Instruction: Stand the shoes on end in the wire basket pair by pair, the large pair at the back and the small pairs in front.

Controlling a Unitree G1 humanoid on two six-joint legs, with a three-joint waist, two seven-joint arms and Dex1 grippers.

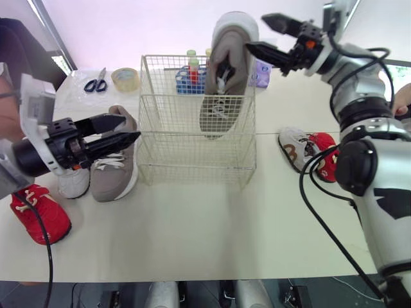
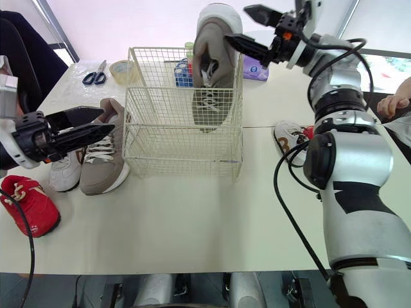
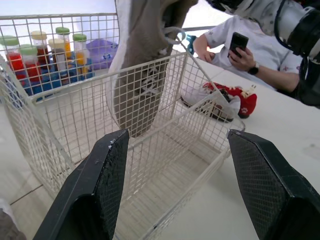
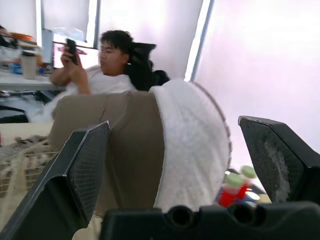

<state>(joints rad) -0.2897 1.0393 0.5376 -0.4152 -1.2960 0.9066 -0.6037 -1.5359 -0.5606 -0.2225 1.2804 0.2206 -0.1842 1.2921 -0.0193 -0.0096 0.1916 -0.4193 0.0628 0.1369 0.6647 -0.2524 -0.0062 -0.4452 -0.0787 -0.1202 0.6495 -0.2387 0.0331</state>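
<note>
Standing toe-down in the right side of the basket (image 1: 192,160), one taupe shoe (image 1: 225,70) rose above the rim, heel up. The right gripper (image 1: 257,32) was open just beside that heel, fingers wide apart. The left gripper (image 1: 130,127), also open, hung over the other taupe shoe (image 1: 112,173) left of the basket, beside a white shoe (image 1: 74,183) and a red shoe (image 1: 38,215). A small white shoe and a small red one lay right of the basket

Noted along tabletop (image 1: 192,224) far edge: scissors (image 1: 96,83), tape roll (image 1: 124,78), blue vial rack (image 1: 190,78), purple pack (image 1: 261,74); beyond, seated person (image 3: 265,47) holding phone (image 3: 238,42).
</note>
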